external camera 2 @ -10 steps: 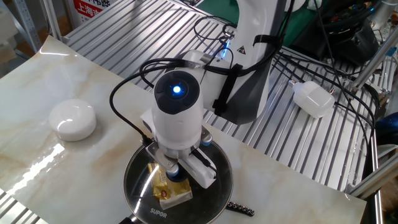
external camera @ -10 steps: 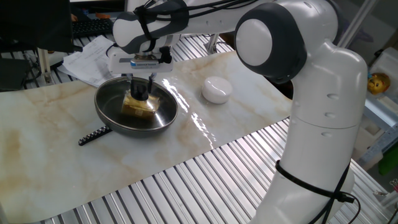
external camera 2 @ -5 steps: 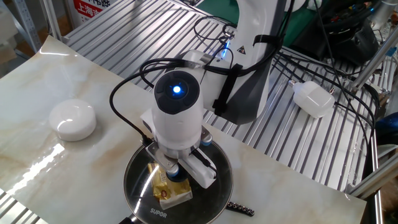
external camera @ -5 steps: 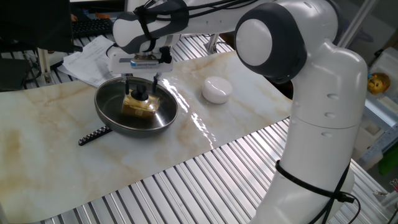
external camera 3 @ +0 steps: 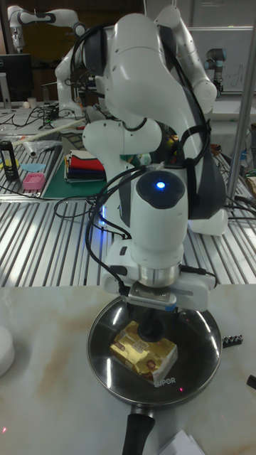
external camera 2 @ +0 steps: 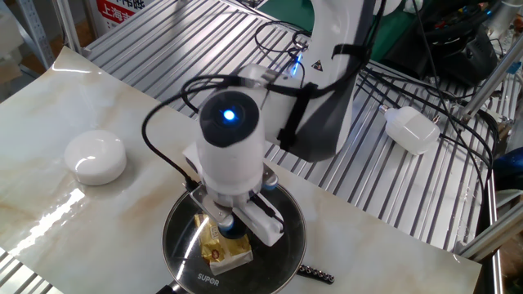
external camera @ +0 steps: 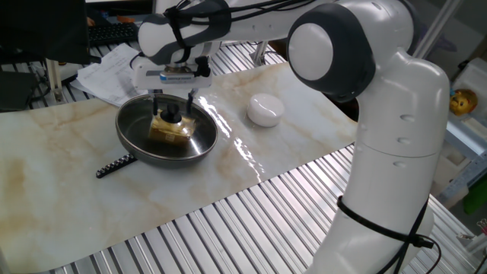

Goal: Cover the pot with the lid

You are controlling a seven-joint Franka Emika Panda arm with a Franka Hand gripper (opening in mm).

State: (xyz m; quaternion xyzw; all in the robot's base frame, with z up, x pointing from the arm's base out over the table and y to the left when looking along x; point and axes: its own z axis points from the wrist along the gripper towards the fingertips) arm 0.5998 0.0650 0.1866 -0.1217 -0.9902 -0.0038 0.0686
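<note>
The claw (external camera: 174,106) has let go of the knob and now stands spread just above it. The lid (external camera: 167,129) sits on the pot (external camera: 137,151) at desk centre, 12 o'clock of its handle; covering looks done.

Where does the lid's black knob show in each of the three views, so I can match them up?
One fixed view: the knob is upper left of centre, between the open gripper's fingers, above the yellow packet.
The other fixed view: partly hidden, just below the wrist; the lid shows at bottom centre.
Tall fixed view: the knob sits lower centre, under the gripper.
Shared landmark: the yellow packet inside the pot.
</note>
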